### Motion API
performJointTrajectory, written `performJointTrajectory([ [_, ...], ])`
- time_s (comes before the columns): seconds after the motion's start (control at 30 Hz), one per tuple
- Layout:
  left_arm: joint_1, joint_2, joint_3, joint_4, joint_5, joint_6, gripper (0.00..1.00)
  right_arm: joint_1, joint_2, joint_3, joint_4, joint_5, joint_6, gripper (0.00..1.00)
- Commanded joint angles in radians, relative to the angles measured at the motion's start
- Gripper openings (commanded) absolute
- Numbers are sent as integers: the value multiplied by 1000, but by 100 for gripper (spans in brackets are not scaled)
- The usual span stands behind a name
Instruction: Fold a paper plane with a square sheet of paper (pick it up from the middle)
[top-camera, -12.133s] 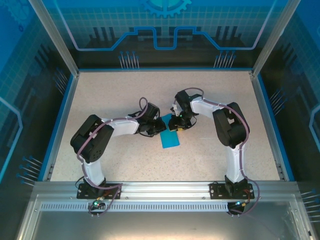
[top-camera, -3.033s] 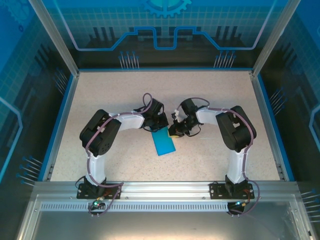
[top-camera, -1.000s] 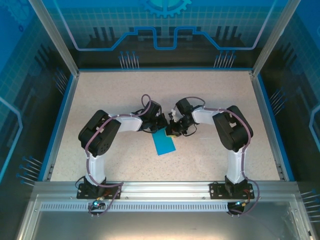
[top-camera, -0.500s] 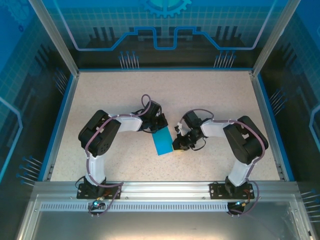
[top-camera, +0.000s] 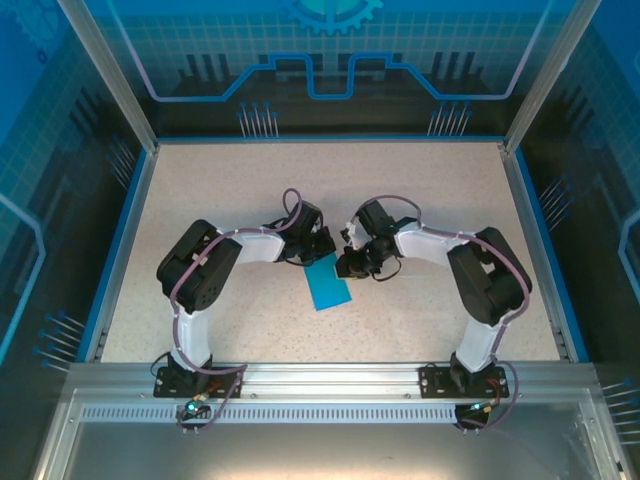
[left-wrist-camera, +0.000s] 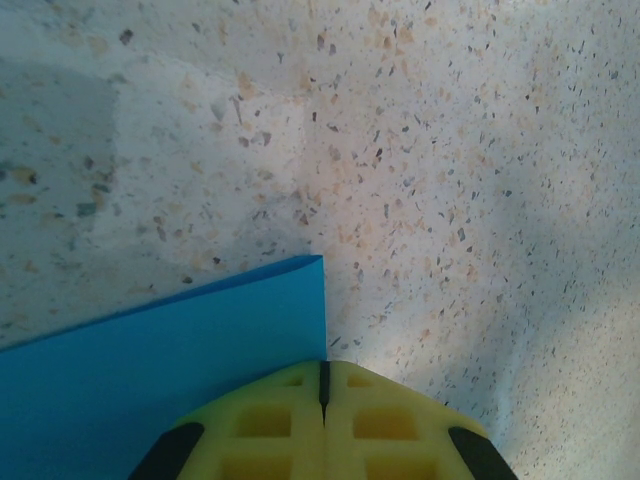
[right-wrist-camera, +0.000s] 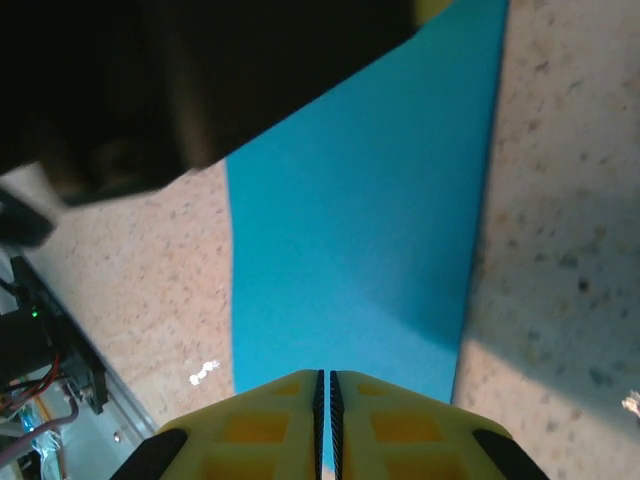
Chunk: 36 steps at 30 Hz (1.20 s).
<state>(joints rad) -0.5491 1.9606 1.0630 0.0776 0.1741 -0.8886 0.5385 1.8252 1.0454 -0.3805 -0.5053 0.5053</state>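
Two arms on one speckled table (top-camera: 200, 190), which is the biggest thing here. The left arm (top-camera: 245, 246) and right arm (top-camera: 440, 245) both bend in toward the middle of the table, so their wrists nearly meet there

Next down is the sheet of paper (top-camera: 328, 290). It's teal-blue, lying flat around the middle of the table and a bit closer to the near edge. From above it looks like a narrow rectangle, turned at a slight angle to the table edges

Then the small stuff. The left gripper (top-camera: 316, 258) sits at the far left corner of the paper, and its wrist cam shows the yellow fingertips (left-wrist-camera: 280, 420) pressed together right where the paper's corner (left-wrist-camera: 310, 270) ends. The right gripper (top-camera: 348, 266) is at the paper's right long edge with just a hairline slit between its tips (right-wrist-camera: 270, 425), and blue paper (right-wrist-camera: 360, 240) stretches away from them. Can't tell if either one is actually pinching the paper or just resting on it
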Motion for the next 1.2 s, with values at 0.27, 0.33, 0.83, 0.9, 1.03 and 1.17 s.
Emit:
performJointTrajectory([
  [0.27, 12, -19, -8, -73, 87, 19, 9, 1, 89, -40, -17, 3, 9, 12],
  [0.33, 9, -37, -6, -55, 130, 16, 12, -1, 95, -43, -12, 1, 11, 12],
  [0.83, -40, -3, -20, -62, 156, -1, 10, -9, 111, -43, -9, -14, 23, 11],
  [0.9, -39, 1, -19, -74, 119, 5, 9, -8, 108, -45, -12, -13, 22, 11],
  [1.03, -35, 10, -14, -101, 56, 26, 8, -9, 104, -60, -21, -12, 21, 11],
  [1.17, -24, 25, -15, -95, 37, 41, 8, -8, 96, -88, -20, -13, 21, 11],
])
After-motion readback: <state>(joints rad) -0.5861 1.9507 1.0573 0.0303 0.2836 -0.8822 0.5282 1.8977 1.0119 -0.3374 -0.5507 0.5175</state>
